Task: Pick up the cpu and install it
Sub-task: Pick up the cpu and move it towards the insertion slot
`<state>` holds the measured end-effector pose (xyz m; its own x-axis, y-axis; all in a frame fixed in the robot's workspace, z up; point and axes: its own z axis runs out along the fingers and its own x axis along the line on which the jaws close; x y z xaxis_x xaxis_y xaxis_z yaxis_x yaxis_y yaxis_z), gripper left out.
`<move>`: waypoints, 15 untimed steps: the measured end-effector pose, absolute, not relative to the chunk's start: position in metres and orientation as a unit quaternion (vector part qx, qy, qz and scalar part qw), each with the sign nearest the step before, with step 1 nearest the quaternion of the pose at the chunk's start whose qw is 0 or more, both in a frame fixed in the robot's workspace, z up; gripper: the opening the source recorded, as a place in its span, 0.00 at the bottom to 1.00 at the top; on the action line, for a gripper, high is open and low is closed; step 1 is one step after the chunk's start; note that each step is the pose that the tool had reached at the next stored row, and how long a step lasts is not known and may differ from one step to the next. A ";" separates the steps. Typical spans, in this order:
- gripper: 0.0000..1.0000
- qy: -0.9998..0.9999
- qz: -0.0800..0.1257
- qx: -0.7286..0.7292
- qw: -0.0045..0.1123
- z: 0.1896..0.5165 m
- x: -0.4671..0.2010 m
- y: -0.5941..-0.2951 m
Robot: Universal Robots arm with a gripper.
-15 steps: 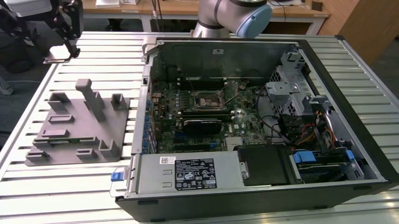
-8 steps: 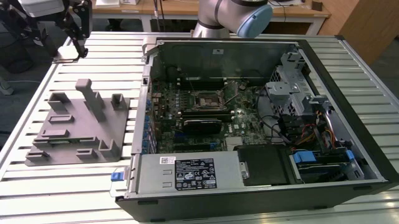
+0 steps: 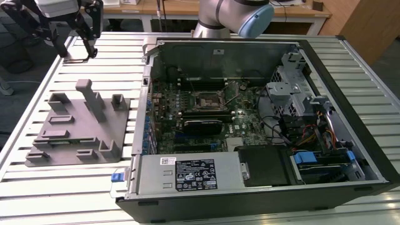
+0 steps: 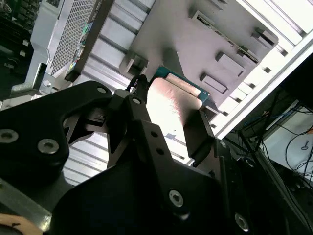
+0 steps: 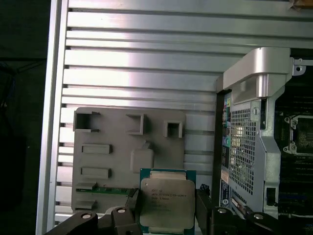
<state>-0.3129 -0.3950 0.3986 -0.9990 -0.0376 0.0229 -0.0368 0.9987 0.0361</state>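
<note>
The cpu (image 5: 165,200), a flat square chip with a shiny silver top and green rim, sits clamped between my gripper's (image 5: 167,206) two black fingers. In the second wrist view the cpu (image 4: 171,103) glints between the fingers (image 4: 139,98). In the exterior view the gripper (image 3: 77,55) hangs above the table's far left corner, beyond the grey tray (image 3: 75,126), holding the thin chip level. The motherboard's dark square socket (image 3: 207,99) lies inside the open computer case, well to the exterior view's right of the gripper.
The open computer case (image 3: 350,79) takes up the middle and right of the slatted metal table (image 3: 62,187). The grey plastic tray (image 5: 117,147) has upright posts and several pockets. A power supply (image 3: 187,173) sits at the case's near edge. The arm's base (image 3: 231,18) stands behind the case.
</note>
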 end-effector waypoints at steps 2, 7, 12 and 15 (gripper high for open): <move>0.54 -1.000 -0.018 0.019 0.012 0.399 -0.308 -0.395; 0.54 -1.000 -0.018 0.019 0.012 0.399 -0.296 -0.395; 0.54 -1.000 -0.018 0.019 0.012 0.399 -0.284 -0.395; 0.54 -1.000 -0.018 0.019 0.012 0.399 -0.277 -0.395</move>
<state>-0.2769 -0.3949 0.3986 -0.9990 -0.0375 0.0230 -0.0367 0.9987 0.0361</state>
